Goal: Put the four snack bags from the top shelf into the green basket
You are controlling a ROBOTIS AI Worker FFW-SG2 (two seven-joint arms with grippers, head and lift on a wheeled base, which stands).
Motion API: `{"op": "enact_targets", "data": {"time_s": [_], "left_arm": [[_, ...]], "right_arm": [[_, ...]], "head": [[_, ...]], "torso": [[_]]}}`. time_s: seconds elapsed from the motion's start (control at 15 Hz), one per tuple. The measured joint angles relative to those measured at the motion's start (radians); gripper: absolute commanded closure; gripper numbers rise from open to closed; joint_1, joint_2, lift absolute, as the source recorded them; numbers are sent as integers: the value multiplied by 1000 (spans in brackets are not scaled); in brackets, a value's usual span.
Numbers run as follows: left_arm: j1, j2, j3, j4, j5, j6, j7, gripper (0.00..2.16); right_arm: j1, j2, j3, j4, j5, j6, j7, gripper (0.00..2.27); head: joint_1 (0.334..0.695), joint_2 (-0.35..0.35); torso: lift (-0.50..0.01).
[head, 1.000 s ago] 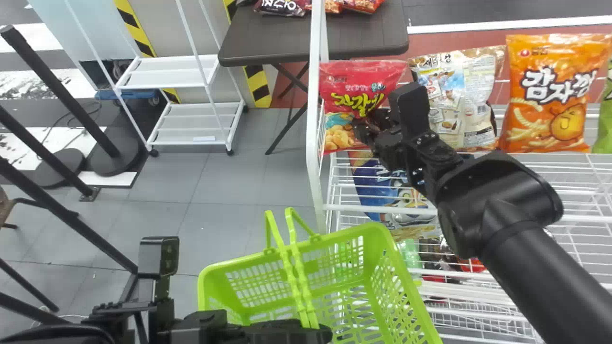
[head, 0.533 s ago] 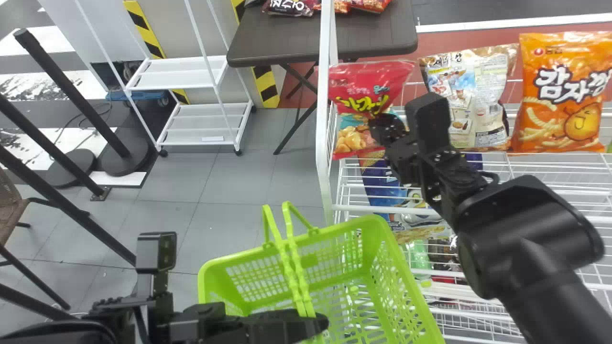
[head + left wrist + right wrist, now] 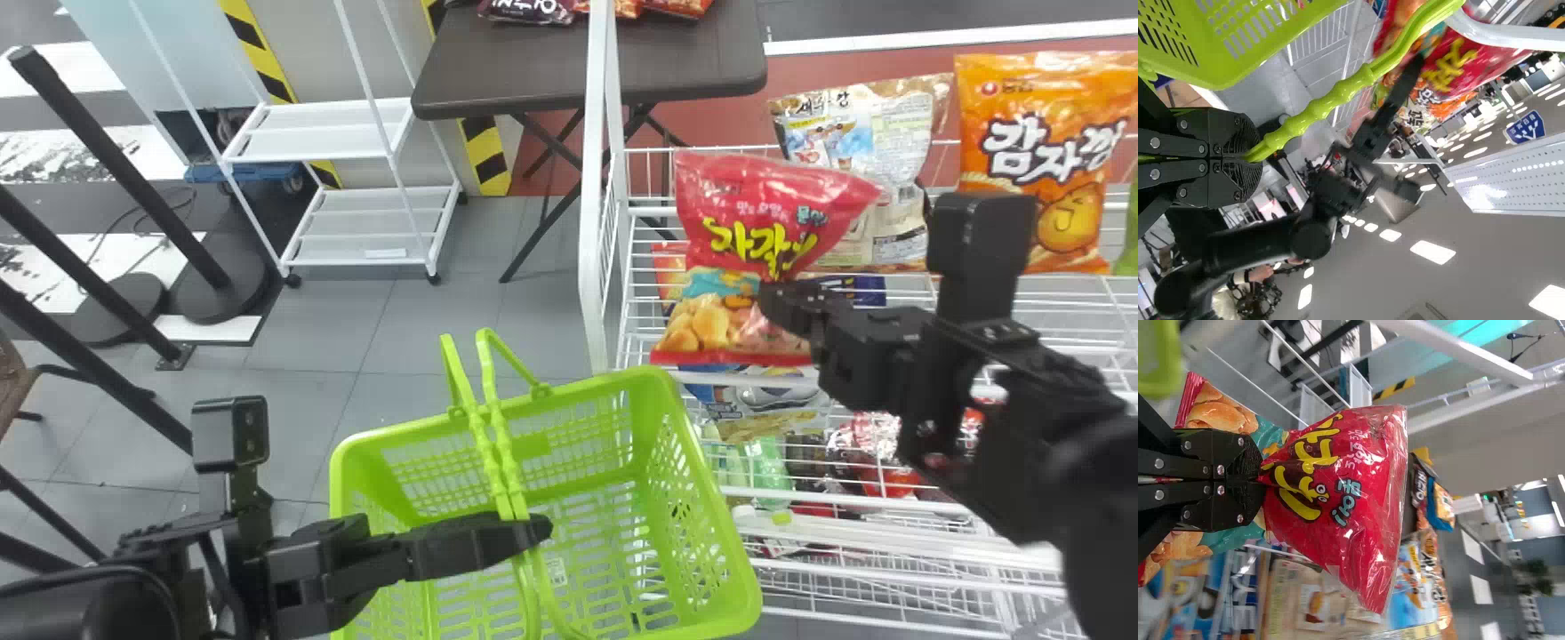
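In the head view, the red snack bag (image 3: 760, 213) looks plump and glossy, with fat yellow lettering above a teal patch and pictures of golden puffs, and it leans a little. The right gripper (image 3: 772, 302) has its fingers pinched on it, creasing the wrapper, out in front of the top shelf and higher than the green basket (image 3: 533, 447). The left gripper (image 3: 533, 532) has its fingers closed round the basket's handles (image 3: 502, 462). Half a second ago that bag was up by the white side frame (image 3: 597, 204); now it's away from the frame and nearer the basket.
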Motion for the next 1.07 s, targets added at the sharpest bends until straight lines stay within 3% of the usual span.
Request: {"op": "enact_targets", "data": {"time_s": [0.33,0.53,0.67,0.73,0.8,0.87,1.07], "left_arm": [[-9,-1,-6,6,0,8,0,2148],[-5,-1,-3,-1,2,21,0,2148],[5,-2,0,-10,6,29,0,2148],[12,-3,2,-16,10,31,0,2148],[18,-3,4,-21,14,32,0,2148],[23,-4,8,-26,18,32,0,2148],[38,-5,22,-43,32,32,0,2148]], "right_arm": [[138,-34,-18,-288,-119,352,3,2243],[127,-47,58,-284,-166,456,19,2243],[91,-48,138,-214,-167,446,35,2138],[62,-48,185,-161,-164,441,31,1787],[26,-46,235,-98,-156,436,26,815],[-8,-44,277,-37,-149,430,24,-2],[-86,-44,370,102,-134,403,46,36]], "head": [[695,223],[695,330],[695,350],[695,350],[695,350],[695,350],[695,350]], "torso": [[-6],[-6],[-6],[-6],[-6],[-6],[-6]]}}
